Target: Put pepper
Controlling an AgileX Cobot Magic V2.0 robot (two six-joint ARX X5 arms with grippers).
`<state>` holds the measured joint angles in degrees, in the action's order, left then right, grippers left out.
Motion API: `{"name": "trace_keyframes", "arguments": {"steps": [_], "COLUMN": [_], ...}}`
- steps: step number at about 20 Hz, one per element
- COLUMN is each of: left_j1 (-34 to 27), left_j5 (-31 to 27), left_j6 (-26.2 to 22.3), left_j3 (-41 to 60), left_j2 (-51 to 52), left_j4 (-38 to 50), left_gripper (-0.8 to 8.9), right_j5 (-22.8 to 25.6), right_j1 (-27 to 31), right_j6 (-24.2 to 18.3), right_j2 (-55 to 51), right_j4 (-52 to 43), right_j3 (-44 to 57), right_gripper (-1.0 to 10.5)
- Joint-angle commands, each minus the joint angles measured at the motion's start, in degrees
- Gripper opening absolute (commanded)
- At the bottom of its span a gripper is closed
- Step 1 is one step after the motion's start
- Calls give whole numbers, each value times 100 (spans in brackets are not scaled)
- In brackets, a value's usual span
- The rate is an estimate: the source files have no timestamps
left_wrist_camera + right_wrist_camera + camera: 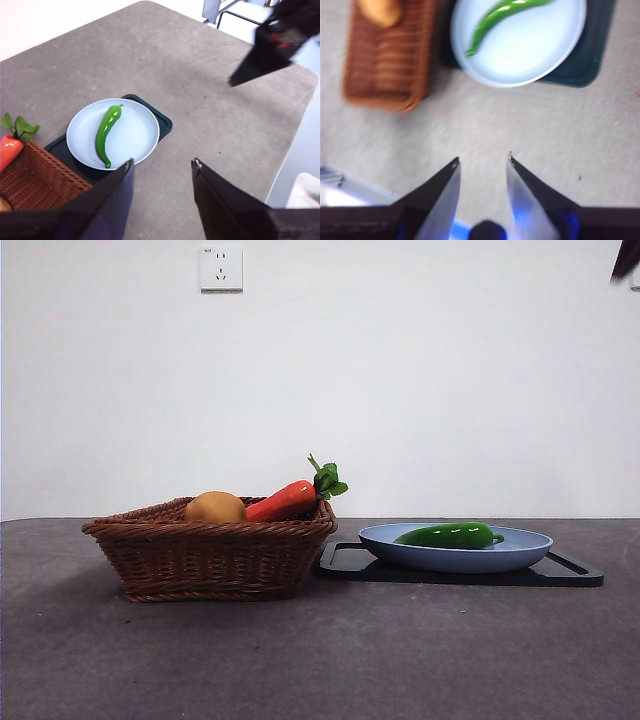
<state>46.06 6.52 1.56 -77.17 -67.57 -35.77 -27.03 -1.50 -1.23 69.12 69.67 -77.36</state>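
We found the pepper (449,535) lying on the pale blue plate (520,552), which sat on a dark tray (570,571) just beside the wicker basket (205,555). The basket held a carrot (283,501) and a brownish round item (215,507). Left gripper (162,168) and right gripper (483,161) hung above the table, jaws apart, holding nothing.

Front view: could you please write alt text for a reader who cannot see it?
A green pepper lies on a blue plate set on a black tray. Beside it, a wicker basket holds a carrot and a round brownish item.
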Motion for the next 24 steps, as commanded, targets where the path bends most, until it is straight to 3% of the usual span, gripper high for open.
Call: {"name": "trace_keyframes", "arguments": {"steps": [1,5,8,9,14,24], "left_j1": [35,35,37,37,37,35], "left_j5": [-24,-15,-13,-13,-17,-37], "left_j6": [15,15,17,17,15,15], "left_j3": [-87,-87,-87,-87,-87,-87], "left_j2": [-48,-48,-48,-48,-48,-48], "left_j4": [2,2,-15,-26,-26,149], "left_gripper": [204,197,57,7,8,8], "right_j5": [-11,-9,-11,-13,-7,13], "right_j1": [-190,-455,-509,-509,-507,-496], "right_j6": [-149,-350,-632,-710,-483,-479], "right_j2": [-407,-999,-1279,-1305,-1292,-1292], "right_j4": [212,896,896,896,885,885], "right_j3": [-114,-111,-111,-111,-111,-114], "right_gripper": [166,155,3,7,11,11]}}
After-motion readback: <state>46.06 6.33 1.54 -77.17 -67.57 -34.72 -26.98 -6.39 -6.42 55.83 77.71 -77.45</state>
